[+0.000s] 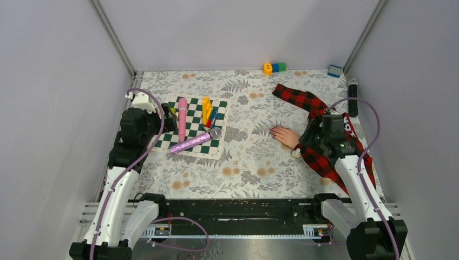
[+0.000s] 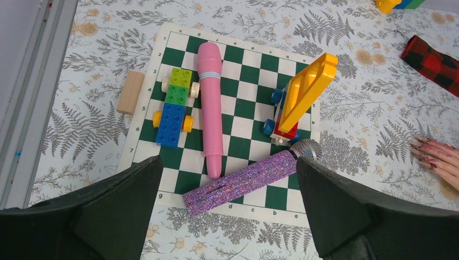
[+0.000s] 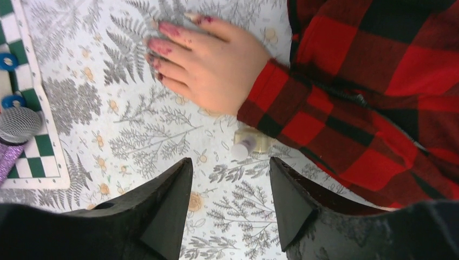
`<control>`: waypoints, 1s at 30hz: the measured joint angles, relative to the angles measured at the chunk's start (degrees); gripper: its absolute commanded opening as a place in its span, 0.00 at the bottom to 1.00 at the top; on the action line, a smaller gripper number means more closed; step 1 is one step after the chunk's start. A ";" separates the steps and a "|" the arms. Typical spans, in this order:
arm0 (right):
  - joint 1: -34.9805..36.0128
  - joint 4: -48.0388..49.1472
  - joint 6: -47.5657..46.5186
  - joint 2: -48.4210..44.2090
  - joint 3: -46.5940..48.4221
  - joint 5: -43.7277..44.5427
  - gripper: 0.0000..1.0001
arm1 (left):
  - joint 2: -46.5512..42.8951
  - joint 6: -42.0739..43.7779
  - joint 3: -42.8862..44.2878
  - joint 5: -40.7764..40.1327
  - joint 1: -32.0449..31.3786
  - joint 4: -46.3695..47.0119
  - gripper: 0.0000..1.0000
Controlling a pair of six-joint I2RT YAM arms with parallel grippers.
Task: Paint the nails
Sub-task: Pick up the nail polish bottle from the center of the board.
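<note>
The right end effector (image 3: 230,161), partly open and empty, hovers over a small bottle (image 3: 246,145) beside the plaid cuff (image 3: 270,103), nails (image 3: 165,28) at upper left; closing carelessly could snag the cuff instead.

Shut in by plain pale grey panel walls (image 1: 238,32) at 9, 12 and 3 o'clock, joined by slim silver metal corner posts (image 1: 112,37) at 11 and 1. Below, white tablecloth printed with grey ferns and orange blossoms (image 1: 254,157); black metal rail (image 1: 238,208) along 6 o'clock. Soft, even light.
</note>
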 measured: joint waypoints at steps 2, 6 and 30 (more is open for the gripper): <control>1.03 -1.16 0.50 1.36 -0.07 0.09 0.62 | -0.15 0.17 -0.11 0.02 -0.02 -0.11 0.99; 3.69 -2.36 1.36 3.85 -0.24 0.79 0.58 | -0.17 0.35 -0.13 0.02 -0.02 -0.13 0.99; 9.53 -1.31 2.43 15.52 -0.22 10.21 0.36 | -0.22 0.66 -0.39 0.07 -0.09 -0.31 0.99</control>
